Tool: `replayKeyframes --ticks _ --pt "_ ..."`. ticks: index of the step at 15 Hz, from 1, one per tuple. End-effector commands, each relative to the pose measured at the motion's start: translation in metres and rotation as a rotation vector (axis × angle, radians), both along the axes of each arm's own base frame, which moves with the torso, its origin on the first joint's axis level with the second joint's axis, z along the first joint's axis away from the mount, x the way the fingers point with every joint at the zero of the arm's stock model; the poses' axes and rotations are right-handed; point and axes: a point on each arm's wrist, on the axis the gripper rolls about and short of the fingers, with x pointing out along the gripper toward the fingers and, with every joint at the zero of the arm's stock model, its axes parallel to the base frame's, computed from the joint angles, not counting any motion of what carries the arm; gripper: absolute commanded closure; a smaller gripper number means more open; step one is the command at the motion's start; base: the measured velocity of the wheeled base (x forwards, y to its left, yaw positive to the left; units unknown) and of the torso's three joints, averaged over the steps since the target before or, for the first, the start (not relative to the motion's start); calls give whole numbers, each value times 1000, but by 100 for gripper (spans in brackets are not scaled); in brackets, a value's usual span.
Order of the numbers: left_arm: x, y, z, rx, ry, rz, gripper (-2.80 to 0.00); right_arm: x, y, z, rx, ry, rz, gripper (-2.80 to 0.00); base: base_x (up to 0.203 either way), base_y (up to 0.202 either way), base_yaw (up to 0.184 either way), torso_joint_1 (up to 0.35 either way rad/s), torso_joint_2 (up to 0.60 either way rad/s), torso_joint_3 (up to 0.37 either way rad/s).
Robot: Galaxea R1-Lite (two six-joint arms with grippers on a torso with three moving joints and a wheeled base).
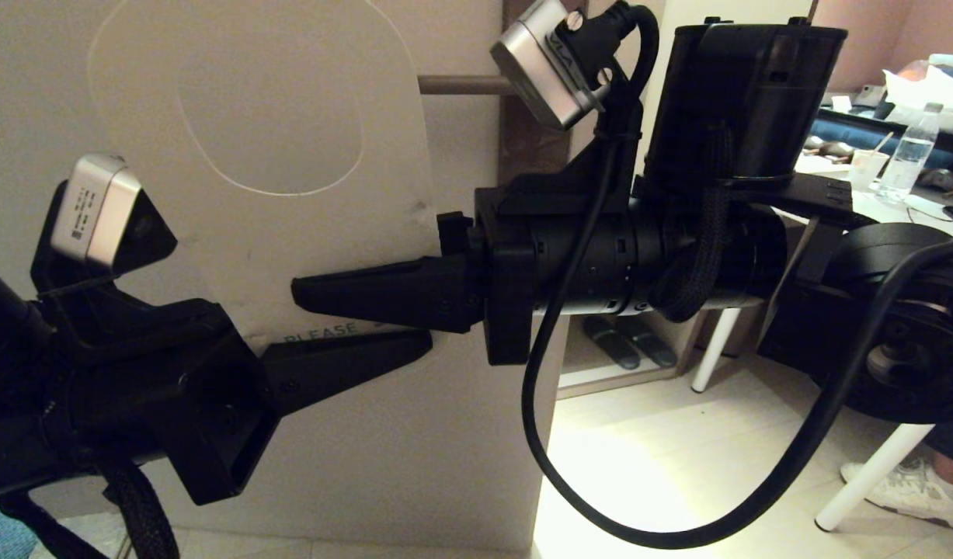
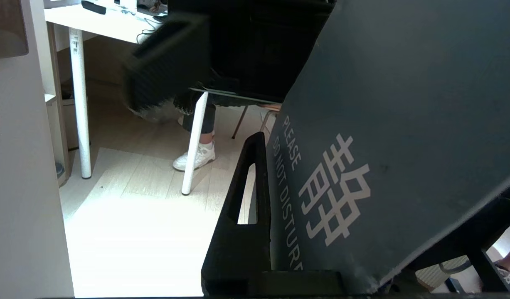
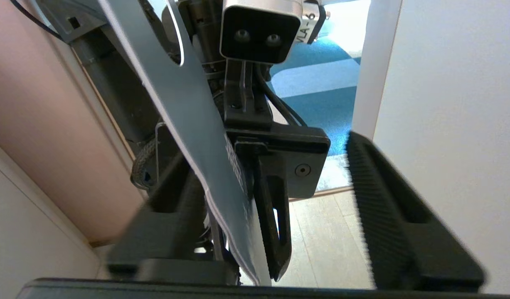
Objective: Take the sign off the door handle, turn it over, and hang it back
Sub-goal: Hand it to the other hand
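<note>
The sign (image 1: 328, 233) is off the door handle (image 1: 457, 84) and held upright close before me, its pale face with the word "PLEASE" towards me. Its slate-blue "DO NOT DISTURB" face (image 2: 383, 124) shows in the left wrist view. My left gripper (image 1: 414, 341) comes in from the lower left and is shut on the sign's lower end; one finger (image 2: 246, 199) presses flat on the blue face and the other is hidden behind the card. My right gripper (image 3: 271, 158) reaches in from the right, open. The sign's edge (image 3: 188, 104) stands between its spread jaws.
The handle's dark backplate (image 1: 526, 147) runs up the door edge behind the right arm. Beyond the door stand a white table (image 1: 872, 206) with a water bottle (image 1: 911, 159), a seated person's shoe (image 1: 911, 489) and slippers (image 1: 627, 341). A black cable (image 1: 678, 532) loops low.
</note>
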Motion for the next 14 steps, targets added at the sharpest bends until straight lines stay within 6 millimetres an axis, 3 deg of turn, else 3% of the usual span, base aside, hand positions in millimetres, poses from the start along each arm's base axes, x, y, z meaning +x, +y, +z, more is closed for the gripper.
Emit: replayKeyframes --ticks 1,7,14 --pt "-1 1 0 -3 -2 -2 0 -1 -2 3 10 -8 4 -280 0 0 0 0 0 0" --pt "-7 5 0 -5 0 3 0 -7 -8 12 27 -23 4 -280 0 0 0 0 0 0" --pt "0 15 -1 -3 1 65 0 -21 -24 20 37 -31 3 -280 0 0 0 0 0 0"
